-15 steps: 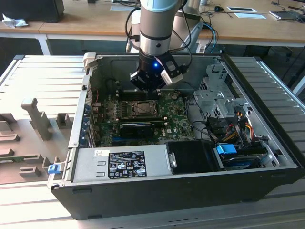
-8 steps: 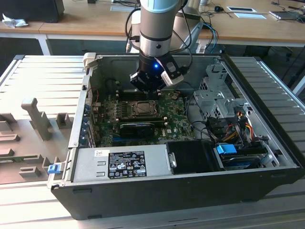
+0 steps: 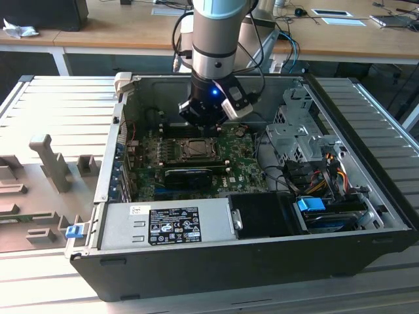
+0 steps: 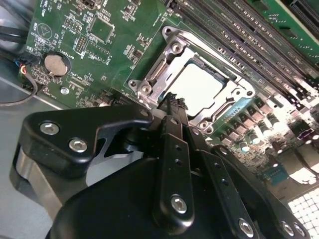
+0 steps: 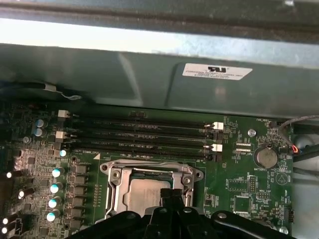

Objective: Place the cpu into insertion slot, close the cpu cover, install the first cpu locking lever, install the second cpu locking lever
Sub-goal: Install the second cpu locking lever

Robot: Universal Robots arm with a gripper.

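Jaws pressed together, the gripper hovers right over the cpu seated in its insertion slot; memory slots sit just beside.

My work surface is a grey ribbed metal table. Directly on it lies an open black computer case, set on its side. To the exterior view's left, grey block-shaped fixtures stand on a flat board laid on the same ribbed surface.
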